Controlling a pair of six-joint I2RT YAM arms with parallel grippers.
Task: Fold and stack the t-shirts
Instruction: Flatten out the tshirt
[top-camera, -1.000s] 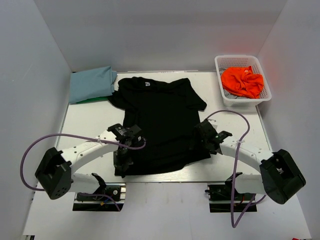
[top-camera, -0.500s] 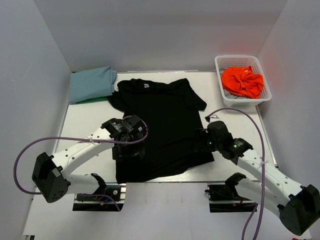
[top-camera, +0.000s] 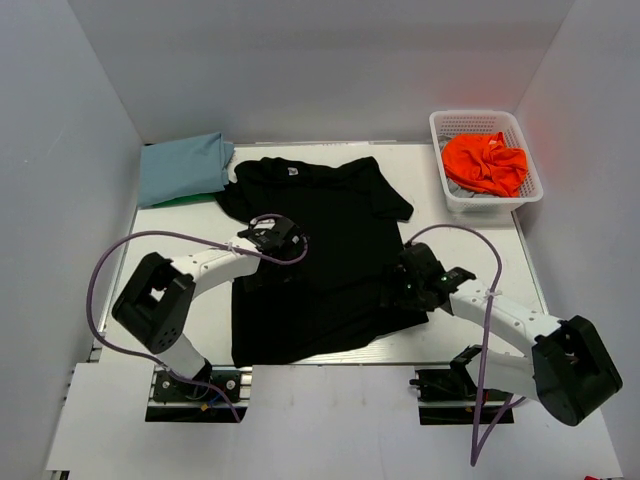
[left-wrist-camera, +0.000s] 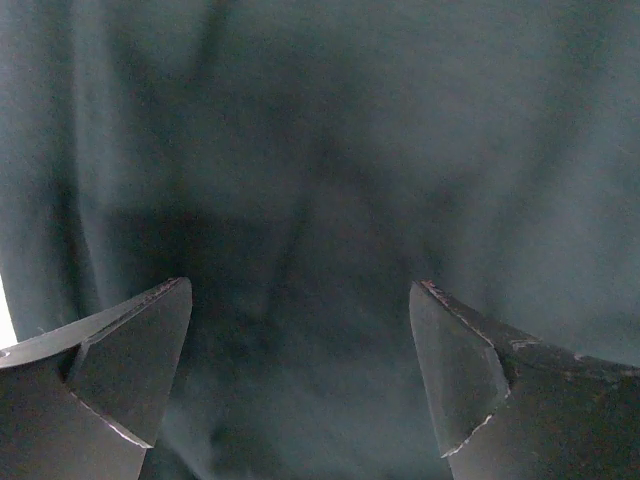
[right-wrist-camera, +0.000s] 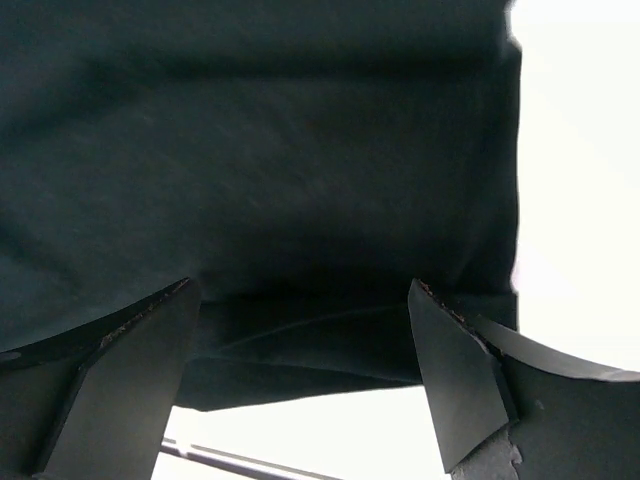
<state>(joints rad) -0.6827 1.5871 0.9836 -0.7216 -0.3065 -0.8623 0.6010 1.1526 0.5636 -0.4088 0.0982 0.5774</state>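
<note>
A large black t-shirt (top-camera: 320, 250) lies spread on the white table, collar toward the back. My left gripper (top-camera: 272, 252) hovers over its left half, jaws open, with only black cloth (left-wrist-camera: 320, 180) below them. My right gripper (top-camera: 398, 285) stands open over the shirt's lower right edge, where the hem (right-wrist-camera: 300, 350) meets the white table. A folded light blue t-shirt (top-camera: 183, 167) sits at the back left on a green one (top-camera: 185, 200), of which only an edge shows. An orange t-shirt (top-camera: 485, 163) lies crumpled in the basket.
The white mesh basket (top-camera: 484, 122) stands at the back right on the table (top-camera: 180, 240). Grey walls close in the left, right and back. Purple cables loop from both arms near the front edge.
The left gripper opened, letting go of the shirt's lower left part, and moved back toward the shirt's middle left. The right gripper barely moved, still open over the right hem.
</note>
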